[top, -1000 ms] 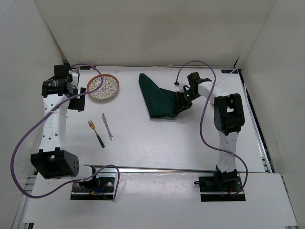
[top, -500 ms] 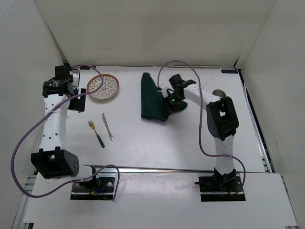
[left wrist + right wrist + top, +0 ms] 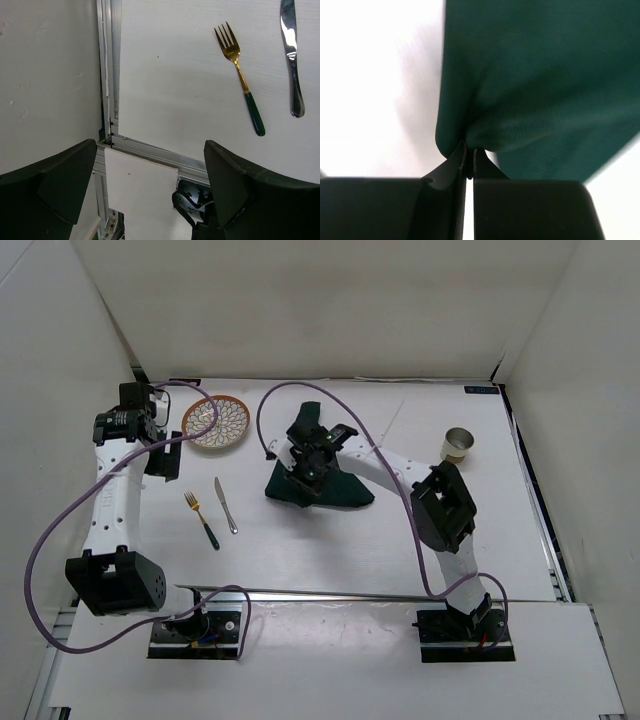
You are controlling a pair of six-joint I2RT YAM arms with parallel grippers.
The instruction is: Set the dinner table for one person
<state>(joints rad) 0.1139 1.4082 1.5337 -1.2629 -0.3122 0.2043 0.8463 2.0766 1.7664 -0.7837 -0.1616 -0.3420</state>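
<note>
On the white dinner table [image 3: 330, 540] a dark green cloth [image 3: 335, 488] lies crumpled near the middle. My right gripper [image 3: 305, 472] is shut on a fold of that cloth [image 3: 530, 75], pinched between its fingertips [image 3: 470, 150]. A patterned plate [image 3: 216, 423] sits at the back left. A gold fork with a green handle [image 3: 201, 519] and a silver knife [image 3: 226, 505] lie side by side left of centre; both show in the left wrist view, fork [image 3: 240, 80] and knife [image 3: 292, 55]. My left gripper [image 3: 160, 455] hangs open and empty over the table's left edge, beside the plate.
A small metal cup [image 3: 458, 445] stands at the right, behind the right arm. White walls close in the table on three sides. An aluminium rail [image 3: 150, 150] runs along the near edge. Purple cables loop over both arms.
The right gripper has shut on the green cloth and dragged it left toward the table's middle, the arm no longer hiding the cup. The left arm has stayed put.
</note>
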